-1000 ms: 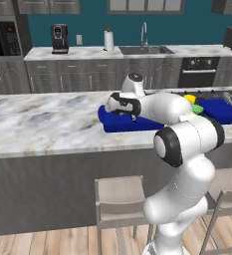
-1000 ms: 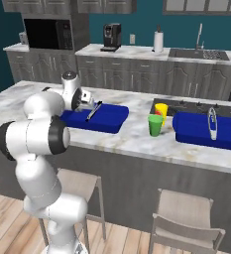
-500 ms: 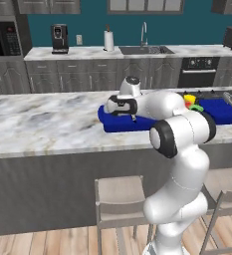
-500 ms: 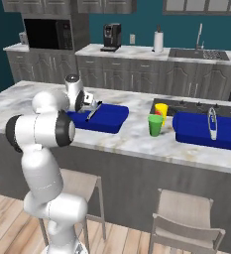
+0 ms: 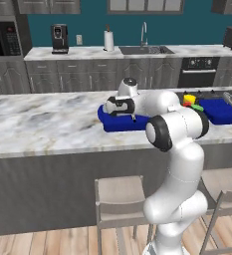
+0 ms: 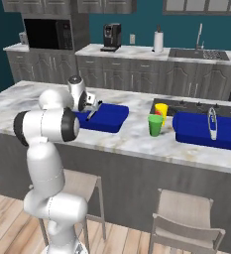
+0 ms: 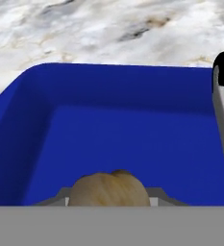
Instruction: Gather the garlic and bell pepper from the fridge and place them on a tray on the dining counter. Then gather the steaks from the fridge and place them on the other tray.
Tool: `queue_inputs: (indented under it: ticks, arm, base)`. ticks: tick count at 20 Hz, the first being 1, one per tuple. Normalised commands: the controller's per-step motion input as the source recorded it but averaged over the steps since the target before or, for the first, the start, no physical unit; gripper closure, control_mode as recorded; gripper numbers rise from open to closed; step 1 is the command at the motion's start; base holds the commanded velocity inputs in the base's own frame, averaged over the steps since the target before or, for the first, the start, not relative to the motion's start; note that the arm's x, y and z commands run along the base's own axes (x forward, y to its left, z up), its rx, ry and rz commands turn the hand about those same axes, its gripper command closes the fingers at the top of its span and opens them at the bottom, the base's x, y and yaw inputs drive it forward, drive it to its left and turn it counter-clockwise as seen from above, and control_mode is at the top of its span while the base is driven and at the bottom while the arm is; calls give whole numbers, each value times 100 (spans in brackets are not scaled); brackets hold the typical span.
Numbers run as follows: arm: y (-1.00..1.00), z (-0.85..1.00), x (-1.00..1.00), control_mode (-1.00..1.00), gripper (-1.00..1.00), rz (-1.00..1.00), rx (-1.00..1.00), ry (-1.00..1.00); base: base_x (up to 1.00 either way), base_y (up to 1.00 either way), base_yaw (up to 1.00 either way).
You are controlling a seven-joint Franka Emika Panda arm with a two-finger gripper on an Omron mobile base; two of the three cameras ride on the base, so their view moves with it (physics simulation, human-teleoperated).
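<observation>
Hand view has the garlic (image 7: 108, 188) sitting right between the jaws, clamped on it from what I can see, hanging over the inside of the blue tray (image 7: 31, 125). Marble tabletop (image 7: 108, 33) runs behind the tray. From the left base view the gripper (image 5: 118, 106) is over that same tray, and the other blue tray (image 6: 196, 130) sits further along, past a green cup (image 6: 155, 125) and a yellow cup (image 6: 161, 110).

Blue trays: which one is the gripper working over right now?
The tray on the robot's left, where the gripper holds the garlic; the other tray sits beyond the cups.
</observation>
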Motion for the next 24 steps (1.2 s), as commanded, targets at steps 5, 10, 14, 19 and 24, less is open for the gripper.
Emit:
queue_inputs:
  ticks: [5,10,14,19,24]
  arm:
    - [0,0,7,-100,-100,-2,0,3]
    - [0,0,0,-100,-100,-3,0,3]
    - [0,17,-1,-100,-100,-4,0,1]
    - [-3,72,-40,-100,-100,-1,0,-10]
    - [-35,77,-100,-100,-100,0,0,-28]
  base:
    - [0,0,0]
    - [0,0,0]
    - [0,0,0]
    - [0,0,0]
    - [0,0,0]
